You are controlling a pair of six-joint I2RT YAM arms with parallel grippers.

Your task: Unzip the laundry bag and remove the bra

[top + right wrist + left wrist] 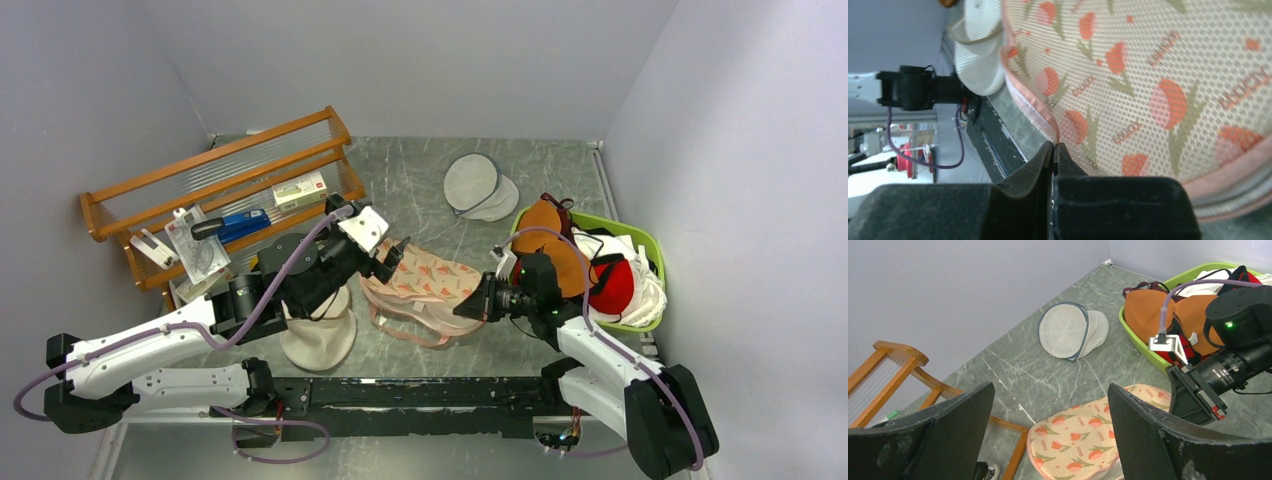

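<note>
The laundry bag (425, 285), pale pink with red-orange flower prints, lies flat in the middle of the table and fills the right wrist view (1158, 75). My right gripper (465, 308) is shut, its fingertips (1053, 146) pinching the bag's pink rim at its right end. High above the bag's left end (1083, 440) my left gripper (395, 257) hangs wide open with nothing between its fingers (1050, 387). An orange bra (545, 232) with black straps lies over the left rim of the green basket (645, 240), also seen in the left wrist view (1148, 312).
A wooden rack (220, 175) holding small items stands at the back left. A round white mesh pouch (478, 187) lies at the back centre. A cream mesh bag (318, 338) sits under my left arm. The green basket also holds red and white garments (615, 285).
</note>
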